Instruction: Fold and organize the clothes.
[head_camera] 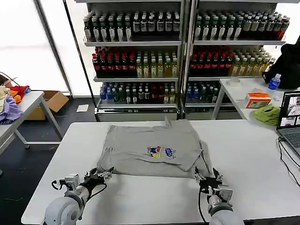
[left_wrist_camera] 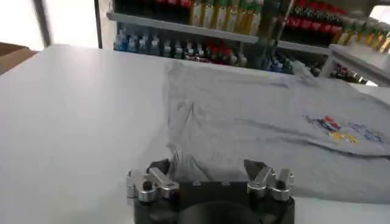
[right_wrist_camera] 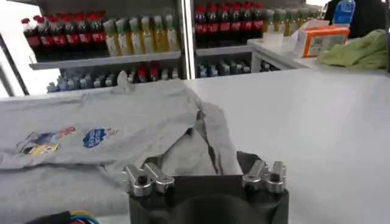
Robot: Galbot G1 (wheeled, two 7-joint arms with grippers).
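Left gripper [head_camera: 104, 175]: metal-fingered, black-bodied; at the near left corner of the shirt, fingers spread apart, holding nothing. In the left wrist view [left_wrist_camera: 209, 178] the shirt's near hem lies between and just beyond the two fingertips; whether they touch the cloth cannot be told.

Right gripper [head_camera: 209, 177]: same build; at the near right corner of the shirt, jaws parted and empty. In the right wrist view [right_wrist_camera: 207, 176] a bunched fold of cloth lies just ahead of the fingers.

Light grey short-sleeved cotton shirt [head_camera: 152, 147]: lying on the table, partly folded, an upper layer laid over a wider lower layer. Long axis runs left to right across the table; collar end points away from the robot toward the shelves, hem toward the grippers. Small multicoloured chest print [head_camera: 161, 152] faces up, right of centre. Right edge rumpled.

White rectangular table [head_camera: 253, 159]: carries the shirt at its middle.

Shelving racks of coloured drink bottles [head_camera: 140, 56]: behind the table, well apart from the shirt.
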